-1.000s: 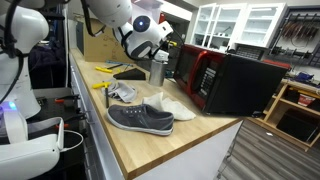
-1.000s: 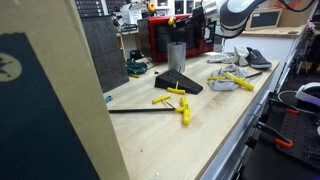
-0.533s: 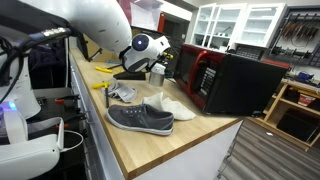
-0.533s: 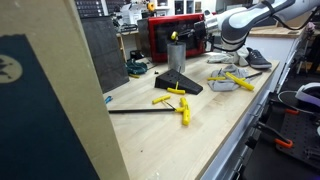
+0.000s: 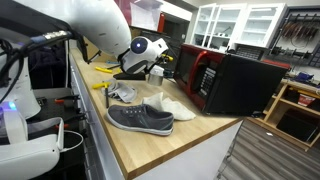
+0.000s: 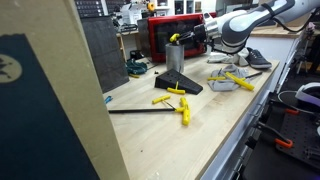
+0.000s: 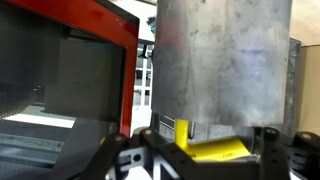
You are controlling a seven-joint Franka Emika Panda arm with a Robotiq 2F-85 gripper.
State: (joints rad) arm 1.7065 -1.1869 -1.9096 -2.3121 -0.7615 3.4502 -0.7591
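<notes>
Metal cylinder (image 7: pixel 225 60) upright on wooden bench (image 6: pixel 200 120), just beside red microwave (image 5: pixel 205 75). Gripper (image 6: pixel 197 35) level with cylinder rim, close against it. Yellow piece (image 7: pixel 220 150) low between the finger links in wrist view. Claw state: cannot tell, fingertips out of sight.

The arm (image 5: pixel 100 25) is made of thick, rounded links in a glossy white shell, with darker seams where the sections meet. In an exterior view, a black band (image 6: pixel 222 31) rings it near the wrist. A round white housing (image 5: pixel 143 46) at the end has a dark circular face. The gripper (image 7: pixel 197 150) is matte black, with blocky, angular jaws.
</notes>
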